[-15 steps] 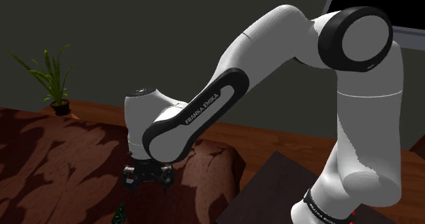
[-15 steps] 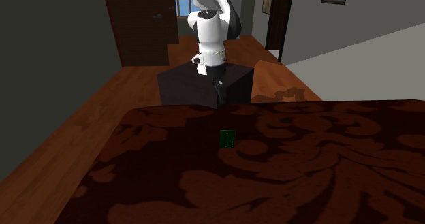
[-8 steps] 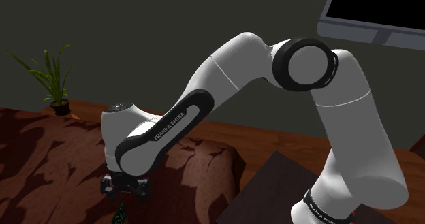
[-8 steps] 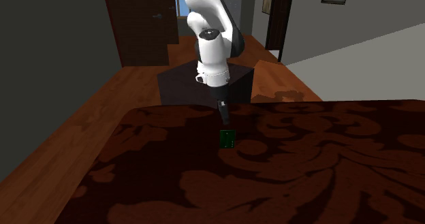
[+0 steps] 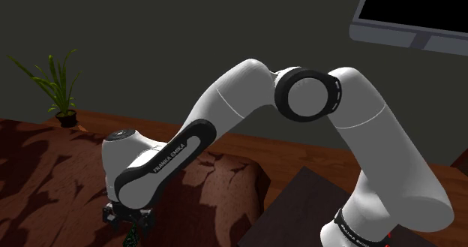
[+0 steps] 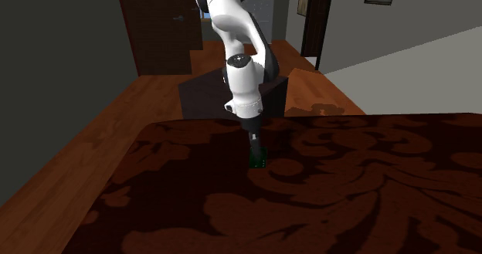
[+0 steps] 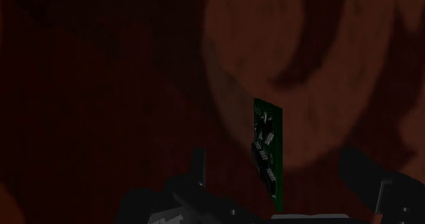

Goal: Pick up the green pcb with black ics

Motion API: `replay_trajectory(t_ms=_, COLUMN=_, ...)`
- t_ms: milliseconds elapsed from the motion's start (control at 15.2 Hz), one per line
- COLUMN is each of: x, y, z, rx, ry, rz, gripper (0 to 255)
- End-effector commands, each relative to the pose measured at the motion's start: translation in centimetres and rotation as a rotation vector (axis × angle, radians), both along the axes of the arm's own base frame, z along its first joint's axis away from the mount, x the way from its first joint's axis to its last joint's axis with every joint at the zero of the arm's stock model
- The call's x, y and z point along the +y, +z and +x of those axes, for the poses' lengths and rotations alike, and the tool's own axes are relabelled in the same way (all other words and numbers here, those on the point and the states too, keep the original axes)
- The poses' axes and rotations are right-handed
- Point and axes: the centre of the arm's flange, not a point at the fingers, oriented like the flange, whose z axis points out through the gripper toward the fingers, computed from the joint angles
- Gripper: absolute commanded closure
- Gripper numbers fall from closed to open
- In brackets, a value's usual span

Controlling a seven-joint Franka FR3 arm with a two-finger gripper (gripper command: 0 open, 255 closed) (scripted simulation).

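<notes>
Dark-red patterned worktop [image 6: 347, 198], with the white arm [image 5: 225, 110] reaching down over it. The black tool [image 6: 255, 146] hung just above the surface, fingers [image 7: 198, 167] apart. The green pcb [image 7: 268, 148] stood on edge between them, touching neither, near the worktop's stand-side edge.

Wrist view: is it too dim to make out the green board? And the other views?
Wrist view: very dim, yet the green board shows against the dark red surface. Second exterior view: brighter, board plain. Shoulder view: dim surface, white arm well lit.
</notes>
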Motion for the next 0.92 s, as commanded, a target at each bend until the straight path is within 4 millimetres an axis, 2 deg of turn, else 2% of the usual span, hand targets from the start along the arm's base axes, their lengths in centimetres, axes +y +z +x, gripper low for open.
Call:
replay_trajectory(t_ms=0, x=-0.17, y=-1.13, z=-0.02, rx=0.000, ry=0.000, rz=0.000, gripper=0)
replay_trajectory(t_ms=66, x=-0.17, y=-1.96, z=-0.02, rx=0.000, ry=0.000, rz=0.000, gripper=0)
replay_trajectory(t_ms=198, x=-0.18, y=-1.96, z=-0.02, rx=0.000, ry=0.000, rz=0.000, gripper=0)
replay_trajectory(t_ms=264, x=-0.22, y=-1.92, z=-0.01, rx=0.000, ry=0.000, rz=0.000, gripper=255)
replay_trajectory(t_ms=858, x=-0.17, y=-1.96, z=-0.02, rx=0.000, ry=0.000, rz=0.000, gripper=255)
